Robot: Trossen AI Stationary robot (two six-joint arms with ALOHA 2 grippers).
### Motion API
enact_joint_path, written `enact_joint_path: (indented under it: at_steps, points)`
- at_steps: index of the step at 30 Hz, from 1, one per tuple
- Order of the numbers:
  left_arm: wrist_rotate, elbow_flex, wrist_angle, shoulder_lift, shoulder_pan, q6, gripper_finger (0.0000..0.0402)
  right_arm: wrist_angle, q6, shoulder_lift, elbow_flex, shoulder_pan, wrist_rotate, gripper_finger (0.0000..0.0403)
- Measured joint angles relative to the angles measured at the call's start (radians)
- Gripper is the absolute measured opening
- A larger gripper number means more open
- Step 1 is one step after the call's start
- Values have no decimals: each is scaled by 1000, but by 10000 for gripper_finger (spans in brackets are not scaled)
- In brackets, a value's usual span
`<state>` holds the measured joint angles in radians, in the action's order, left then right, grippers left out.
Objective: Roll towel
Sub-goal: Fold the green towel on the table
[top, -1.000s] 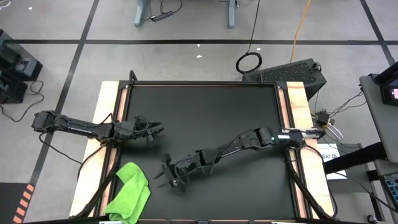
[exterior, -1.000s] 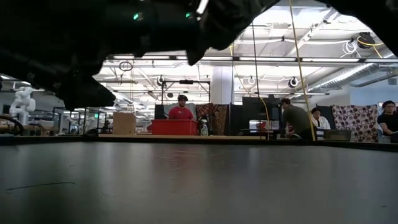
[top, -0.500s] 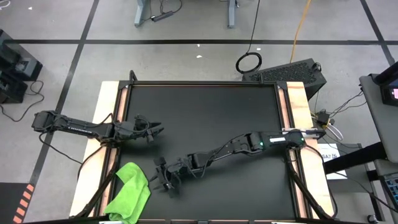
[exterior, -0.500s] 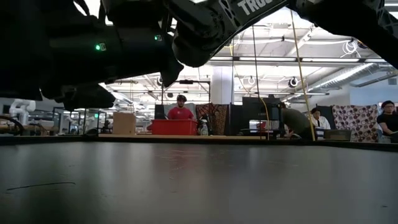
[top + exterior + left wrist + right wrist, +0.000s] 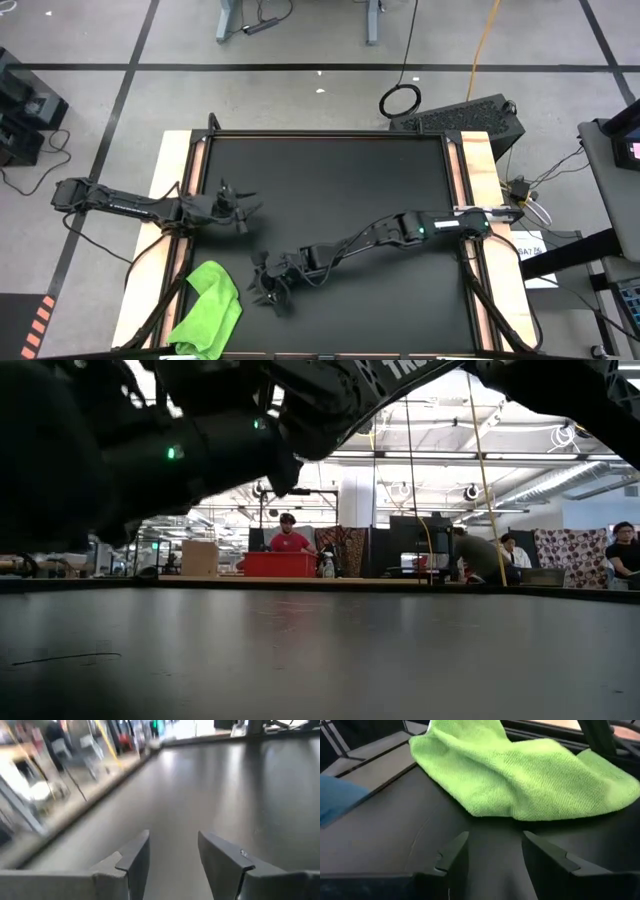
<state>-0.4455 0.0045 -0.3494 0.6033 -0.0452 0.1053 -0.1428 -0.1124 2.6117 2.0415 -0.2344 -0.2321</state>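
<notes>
Both jaws stand open, empty; my right gripper (image 5: 268,288) nears the crumpled towel (image 5: 208,308), which I judge needs spreading first.

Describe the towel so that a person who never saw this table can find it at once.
Look at the black table from above, then at its near left corner. The towel lies crumpled there, partly over the edge, just ahead of the open right gripper. It is the only green thing in view.

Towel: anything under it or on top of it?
Nothing lies on the towel. It is crumpled at the black mat's near-left corner, spilling over the edge. Its folds hide whatever is beneath.
</notes>
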Motion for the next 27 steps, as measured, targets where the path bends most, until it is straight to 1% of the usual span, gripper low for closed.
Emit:
enact_joint_path:
  at_steps: [2,5,9,11,13,15,18,20,23,25,27]
  points:
    - [0,0,-28,0,0,64,173,29,-14,-23,0,1,0,171]
    - [1,0,-41,0,0,61,173,87,-38,-67,0,6,1,171]
    - [1,0,-64,0,0,-26,173,209,-66,-131,0,11,3,171]
    - [28,0,-133,0,0,-82,173,272,-77,-164,0,11,4,171]
    - [70,4,-201,0,0,-101,173,341,-91,-199,0,11,5,171]
    - [91,18,-248,2,-1,-130,173,392,-107,-228,0,11,7,171]
    - [102,56,-337,-1,-1,-198,173,467,-126,-269,0,9,53,171]
    - [153,79,-335,-3,-1,-220,173,511,-140,-298,0,8,82,171]
    - [321,115,-318,-2,-1,-201,173,570,-146,-340,0,9,120,171]
    - [335,168,-266,-2,-2,-215,173,599,-147,-364,0,9,130,171]
    - [333,262,-80,-1,0,-191,173,629,-147,-382,0,8,131,171]
